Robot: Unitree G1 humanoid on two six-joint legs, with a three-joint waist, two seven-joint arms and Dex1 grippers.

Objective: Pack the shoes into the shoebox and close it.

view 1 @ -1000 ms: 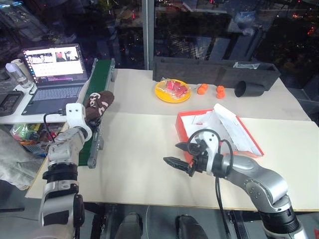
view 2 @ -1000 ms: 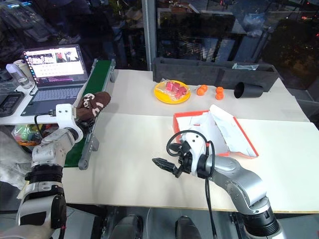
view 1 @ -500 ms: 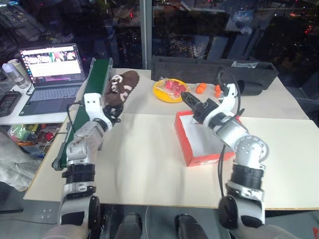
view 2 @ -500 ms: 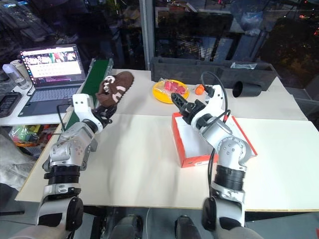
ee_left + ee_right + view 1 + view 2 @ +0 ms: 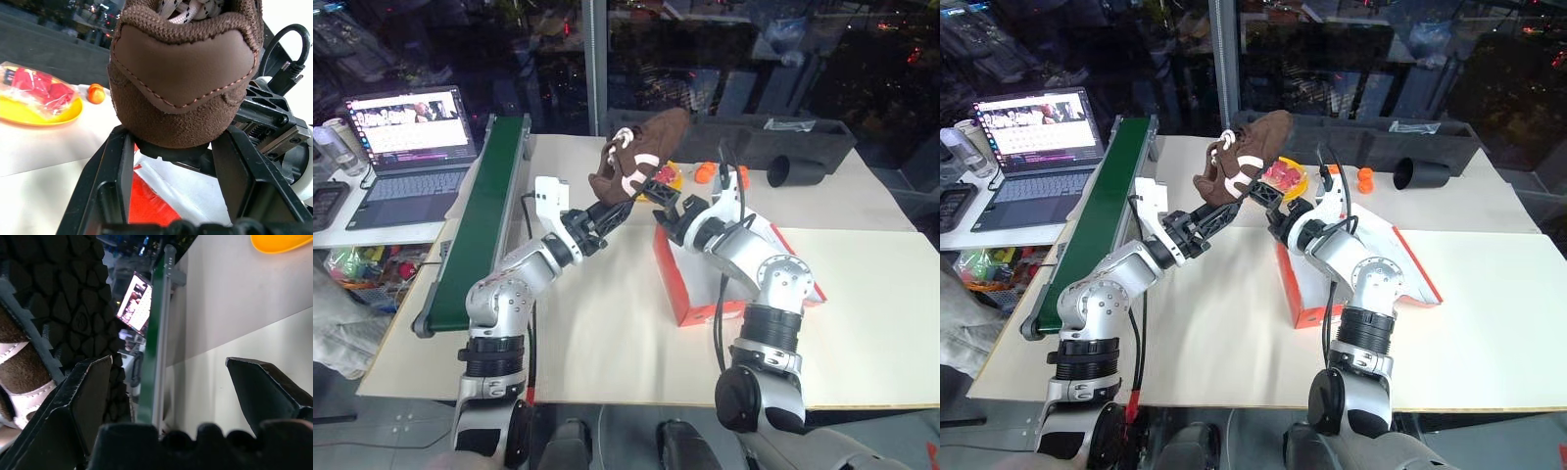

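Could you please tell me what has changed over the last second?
The left hand carried the shoe from the green conveyor across towards the shoebox. The right hand rose, open, to meet it. The left hand's grip on the shoe and the box's place are unchanged.

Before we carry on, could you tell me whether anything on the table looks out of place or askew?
A black cup lies tipped on its side by the long grey tray, and small orange balls sit loose beside the yellow plate. Nothing looks spilled or damaged.
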